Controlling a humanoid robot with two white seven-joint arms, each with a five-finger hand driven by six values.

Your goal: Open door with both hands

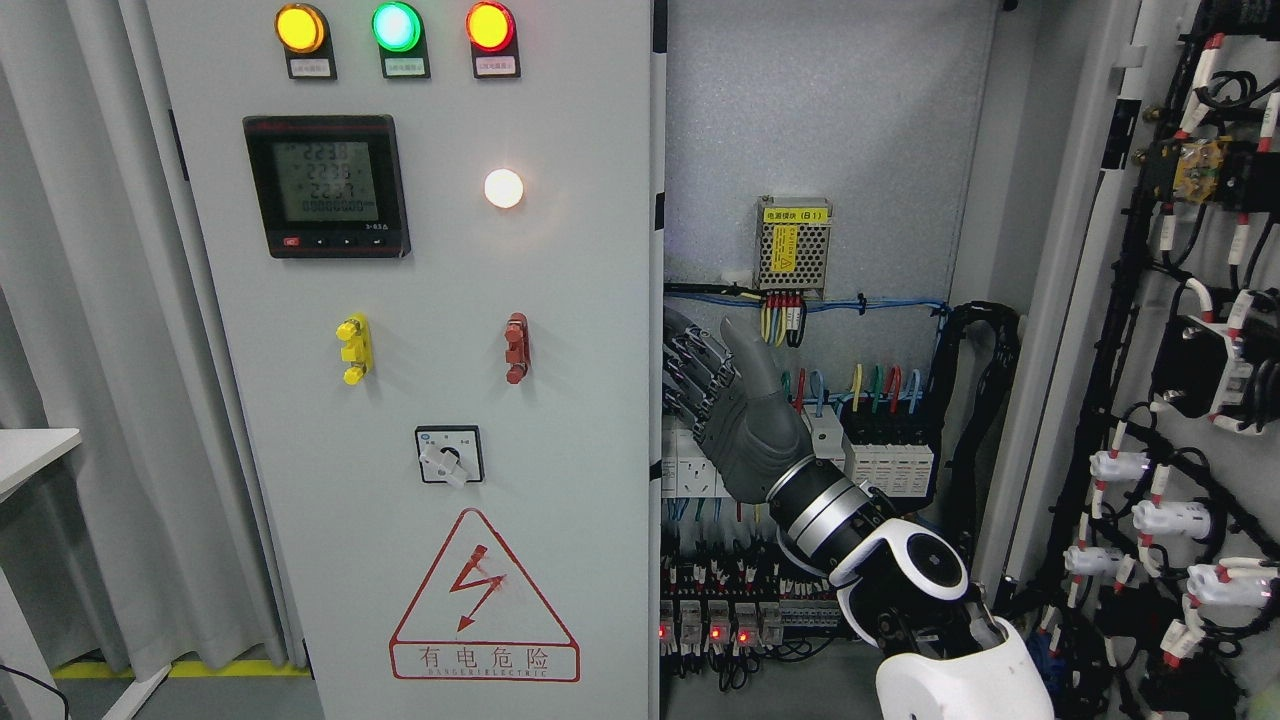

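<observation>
Grey electrical cabinet (820, 120) is seen | right hand (725, 400) held flat, fingers (690, 375) straight, empty | left door (420, 350) edge lies just left, running up-down.

Grey curtain (90, 400) at left, white table (30, 450) corner before it, yellow floor tape (180, 668) beneath

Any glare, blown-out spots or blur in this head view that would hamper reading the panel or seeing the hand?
Head view: even lighting, sharp focus; the round white lamp on the grey left cabinet door is blown out, as are the centres of the three coloured lamps above it; the black digital meter reads faint; the right dark grey hand at the door's edge is crisp, its fingers partly hidden behind it.
</observation>
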